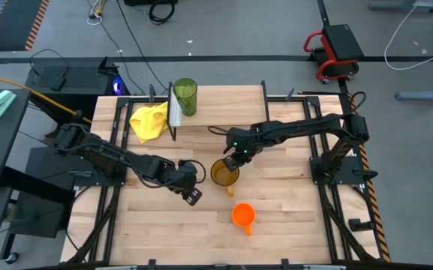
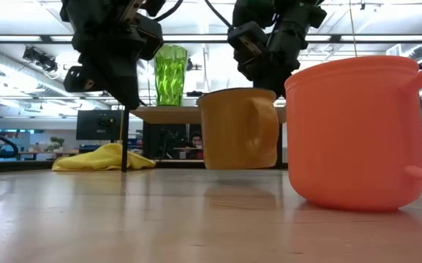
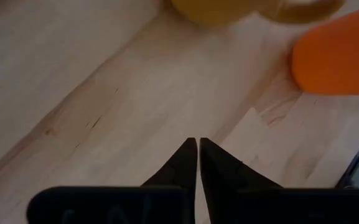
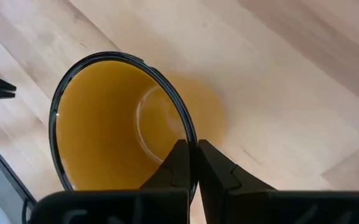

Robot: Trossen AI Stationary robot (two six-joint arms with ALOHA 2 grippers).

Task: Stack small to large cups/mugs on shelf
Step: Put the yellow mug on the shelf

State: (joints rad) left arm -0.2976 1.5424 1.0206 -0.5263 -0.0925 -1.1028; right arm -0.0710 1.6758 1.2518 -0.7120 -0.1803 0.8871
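1. Yellow-brown mug (image 1: pixel 224 174): wide, glossy, dark-rimmed, handle on its side. It shows at the middle of the table (image 1: pixel 291 225); in the low view its base appears just clear of the wood.
2. Right gripper (image 4: pixel 193 148) pinches the mug's rim, one finger inside the wall and one outside, pressed together on it.
3. Inside, the mug shows only its own bare amber floor.
4. Orange mug (image 1: pixel 244 216): small, upright, handle pointing to the near edge, standing apart from the yellow-brown one.
5. Green tumbler (image 1: pixel 185 96): tall, translucent, ribbed, upright on the shelf (image 2: pixel 168 114) at the far side; whether it holds anything cannot be told.
6. Yellow cloth (image 1: pixel 148 121) lies crumpled beside the shelf.
7. Left gripper (image 3: pixel 198 146) hangs above bare wood near the mugs, fingers pressed together on nothing.
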